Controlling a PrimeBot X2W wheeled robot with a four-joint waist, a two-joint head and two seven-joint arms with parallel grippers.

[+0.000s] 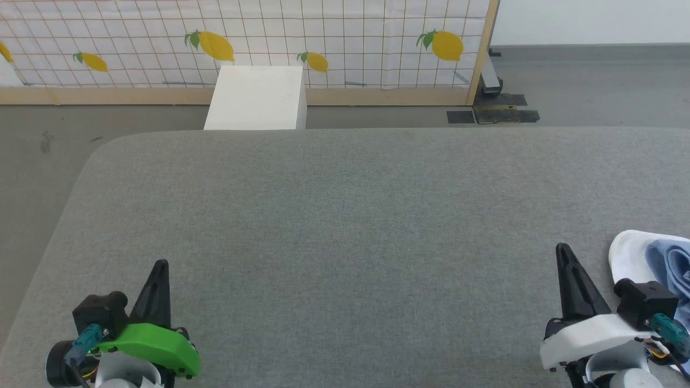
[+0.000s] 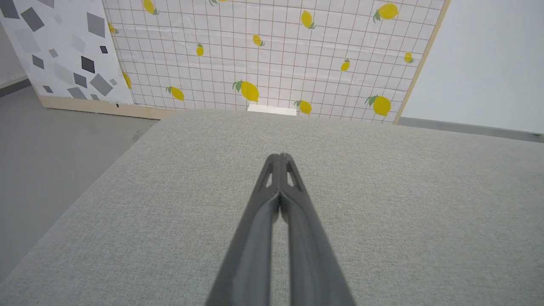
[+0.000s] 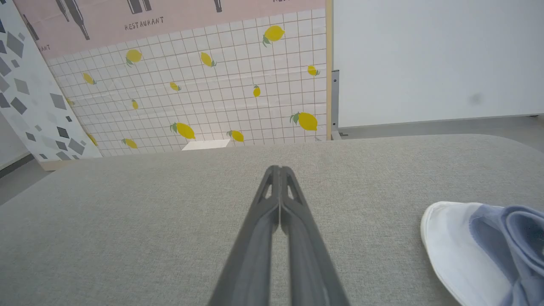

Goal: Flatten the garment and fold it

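The garment is a light blue bundle with a white fabric piece, lying crumpled at the right edge of the grey padded table. In the right wrist view the garment sits at the lower right, its white piece toward the fingers. My right gripper is shut and empty just left of the garment, apart from it; its fingertips meet above bare table. My left gripper is shut and empty at the table's near left, far from the garment. In the left wrist view the left gripper shows closed tips.
A white box stands on the floor behind the table's far edge. A lemon-print tiled screen runs across the back. The table's rounded left corner drops to grey floor.
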